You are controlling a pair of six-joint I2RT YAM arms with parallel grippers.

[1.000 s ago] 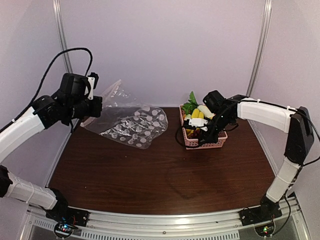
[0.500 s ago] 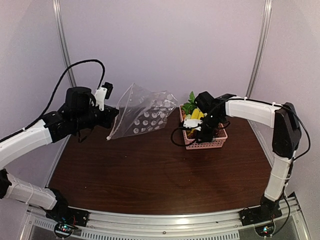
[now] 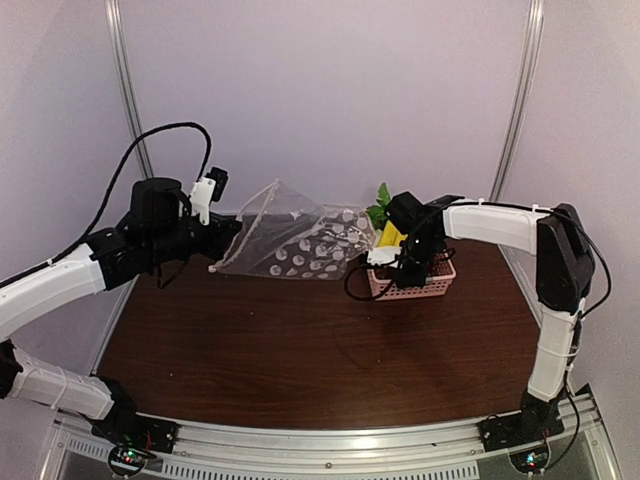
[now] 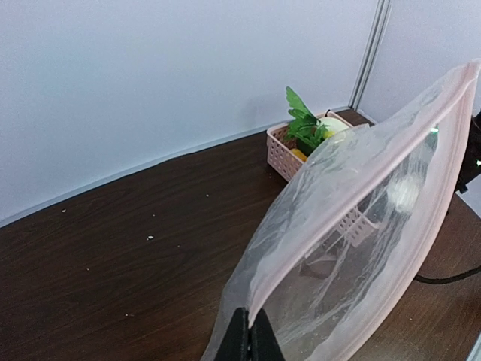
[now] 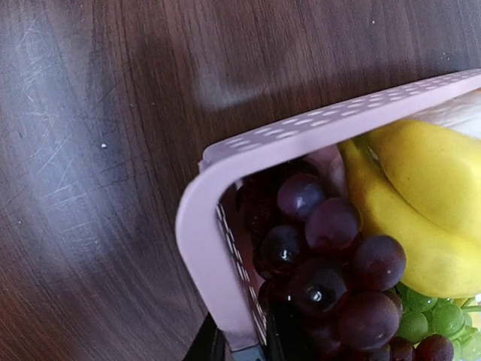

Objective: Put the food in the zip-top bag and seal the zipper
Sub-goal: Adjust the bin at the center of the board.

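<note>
My left gripper (image 3: pixel 222 238) is shut on the middle of one rim of the clear zip-top bag (image 3: pixel 300 238) and holds it off the table, its far end by the basket. In the left wrist view the gripper (image 4: pixel 252 335) pinches the pale zipper strip (image 4: pixel 279 226), and the bag (image 4: pixel 361 248) hangs open. The food lies in the pink basket (image 3: pixel 428 287): leafy greens (image 3: pixel 380 208), yellow bananas (image 5: pixel 421 195), purple grapes (image 5: pixel 331 256), green grapes (image 5: pixel 428 316). My right gripper (image 3: pixel 400 272) is closing on the basket's near-left wall (image 5: pixel 210 248), one finger outside, one inside by the grapes.
The basket (image 4: pixel 282 150) stands at the back right of the dark wooden table, near the rear wall. A black cable (image 3: pixel 355 282) loops in the air left of the basket. Upright metal posts stand at both back corners.
My left arm has swung the bag to the right, from the back left to beside the basket. My right gripper has moved a little down at the basket.
</note>
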